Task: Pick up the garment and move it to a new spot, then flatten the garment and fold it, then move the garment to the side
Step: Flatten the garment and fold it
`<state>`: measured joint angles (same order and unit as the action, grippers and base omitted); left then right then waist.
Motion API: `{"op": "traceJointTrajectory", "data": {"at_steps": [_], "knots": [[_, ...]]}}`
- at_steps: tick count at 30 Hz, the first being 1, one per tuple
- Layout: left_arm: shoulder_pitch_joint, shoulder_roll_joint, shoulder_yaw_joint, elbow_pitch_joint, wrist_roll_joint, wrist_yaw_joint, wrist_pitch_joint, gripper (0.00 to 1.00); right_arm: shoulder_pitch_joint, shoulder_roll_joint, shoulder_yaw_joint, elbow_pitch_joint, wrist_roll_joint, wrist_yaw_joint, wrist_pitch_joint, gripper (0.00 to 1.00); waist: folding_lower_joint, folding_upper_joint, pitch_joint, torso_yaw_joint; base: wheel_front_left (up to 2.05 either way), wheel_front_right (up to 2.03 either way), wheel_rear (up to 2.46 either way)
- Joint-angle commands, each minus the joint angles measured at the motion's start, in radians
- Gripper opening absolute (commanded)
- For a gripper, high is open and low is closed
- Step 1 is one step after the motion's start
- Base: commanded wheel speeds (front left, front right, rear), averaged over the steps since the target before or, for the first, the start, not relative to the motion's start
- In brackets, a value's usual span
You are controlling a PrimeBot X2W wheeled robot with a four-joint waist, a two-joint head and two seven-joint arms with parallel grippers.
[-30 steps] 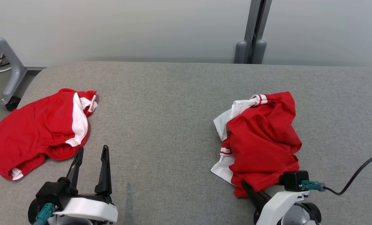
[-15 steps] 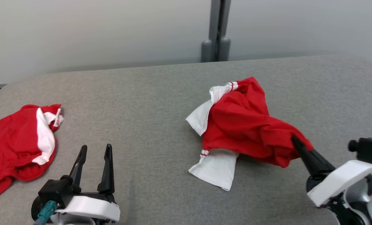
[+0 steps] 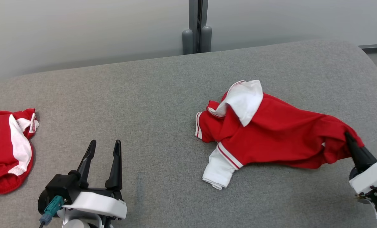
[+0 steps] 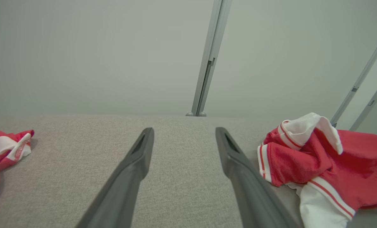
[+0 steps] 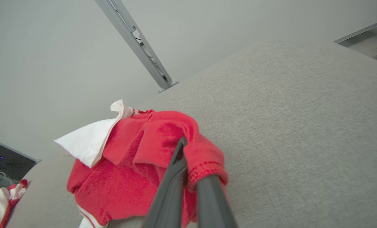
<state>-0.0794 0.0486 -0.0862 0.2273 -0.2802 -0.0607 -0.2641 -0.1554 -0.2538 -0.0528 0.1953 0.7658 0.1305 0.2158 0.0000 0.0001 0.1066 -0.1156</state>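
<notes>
Head view: right gripper clamps the hem of the crumpled red-and-white cotton shirt, stretched across the grey fabric tabletop's right half. Left wrist view: left gripper's fingers stand apart, empty. Right wrist view: red cloth bunches around pinched fingers.
</notes>
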Motion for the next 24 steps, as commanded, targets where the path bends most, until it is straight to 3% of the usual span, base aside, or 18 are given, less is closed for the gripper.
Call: {"op": "traceJointTrajectory", "data": {"at_steps": [1,3,4,5,8,12,18,24], "knots": [[-0.020,0.004,-0.001,-0.001,0.006,-0.003,-0.001,1.00,-0.014,-0.012,-0.017,0.026,-0.032,0.000,-0.017,0.27,0.0000,-0.0001,0.004,-0.001,0.00,0.00,0.00],[-0.024,0.004,-0.003,0.001,0.006,-0.005,-0.001,1.00,-0.033,-0.011,-0.042,0.077,-0.077,0.000,-0.043,0.47,0.0000,-0.0001,0.008,-0.001,0.00,0.00,0.00],[-0.029,0.004,-0.004,0.002,0.005,-0.007,0.000,1.00,-0.041,-0.008,-0.052,0.102,-0.103,0.000,-0.053,0.96,0.0000,-0.0001,0.010,0.000,0.00,0.00,0.00],[-0.033,0.004,-0.007,0.003,0.004,-0.008,-0.001,1.00,-0.046,-0.002,-0.057,0.122,-0.124,0.000,-0.058,1.00,0.0000,-0.0001,0.011,0.002,0.00,0.00,0.00],[-0.037,0.004,-0.014,0.007,-0.001,-0.009,-0.001,1.00,-0.055,-0.012,-0.088,0.176,-0.233,0.000,-0.093,1.00,0.0000,-0.0001,0.013,0.006,0.00,0.00,0.00],[-0.038,0.004,-0.021,0.012,-0.006,-0.008,-0.001,1.00,-0.055,0.024,-0.135,0.186,-0.340,0.000,-0.142,1.00,0.0000,-0.0001,0.002,0.008,0.00,0.00,0.00],[-0.048,0.004,-0.038,0.008,0.010,-0.015,-0.001,1.00,-0.012,0.107,-0.192,0.078,-0.464,0.000,-0.215,1.00,0.0000,-0.0001,-0.021,0.003,0.00,0.00,0.00],[-0.068,0.004,-0.068,0.020,0.027,-0.029,-0.001,1.00,0.023,0.160,-0.163,-0.022,-0.509,0.000,-0.294,1.00,0.0000,-0.0001,-0.023,-0.019,0.00,0.00,0.00]]}}
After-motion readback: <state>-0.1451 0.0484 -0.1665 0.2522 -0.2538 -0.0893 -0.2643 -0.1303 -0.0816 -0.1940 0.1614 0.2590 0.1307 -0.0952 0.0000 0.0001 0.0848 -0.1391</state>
